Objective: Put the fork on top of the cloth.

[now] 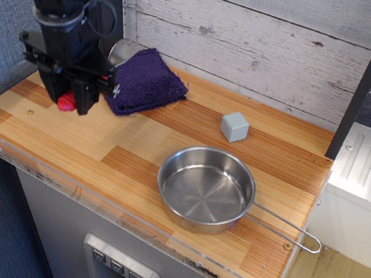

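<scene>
The dark purple cloth point(146, 83) lies at the back left of the wooden table point(132, 143), flat and bare. My gripper point(69, 97) hangs just left of the cloth, over the table's left end. It is shut on the fork. The fork's red handle end point(65, 104) pokes out below the fingers. A grey metal part point(121, 51) shows behind the gripper at the cloth's back left corner; it looks like the fork's tines. The gripper body hides the middle of the fork and the cloth's left edge.
A steel pan point(207, 189) with a long wire handle stands at the front right. A small grey cube point(234, 126) sits behind it. A plank wall point(261, 47) runs along the back, and a dark post point(368, 78) stands at the right.
</scene>
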Robot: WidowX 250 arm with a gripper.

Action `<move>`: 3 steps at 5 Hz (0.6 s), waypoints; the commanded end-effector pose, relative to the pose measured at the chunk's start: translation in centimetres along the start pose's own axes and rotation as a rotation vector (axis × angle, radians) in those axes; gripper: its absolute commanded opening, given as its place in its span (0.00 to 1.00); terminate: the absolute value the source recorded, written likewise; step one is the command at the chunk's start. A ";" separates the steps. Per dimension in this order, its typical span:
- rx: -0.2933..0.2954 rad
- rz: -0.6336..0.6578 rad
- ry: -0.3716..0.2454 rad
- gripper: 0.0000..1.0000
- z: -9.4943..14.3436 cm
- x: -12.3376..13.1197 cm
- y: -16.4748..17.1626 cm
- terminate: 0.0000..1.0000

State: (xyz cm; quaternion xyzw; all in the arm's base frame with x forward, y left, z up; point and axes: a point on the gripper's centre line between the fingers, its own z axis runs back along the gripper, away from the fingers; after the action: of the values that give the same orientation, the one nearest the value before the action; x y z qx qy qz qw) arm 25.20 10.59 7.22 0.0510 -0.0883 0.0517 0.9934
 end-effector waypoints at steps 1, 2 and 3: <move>0.022 0.028 -0.008 0.00 -1.6 2.0 1.6 0.00; 0.011 0.027 -0.012 0.00 -2.7 2.9 1.9 0.00; 0.005 0.026 0.001 0.00 -3.8 3.5 2.0 0.00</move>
State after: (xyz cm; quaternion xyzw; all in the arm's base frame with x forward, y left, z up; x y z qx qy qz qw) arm 28.99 12.95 2.63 0.0423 -0.0642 0.0602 0.9952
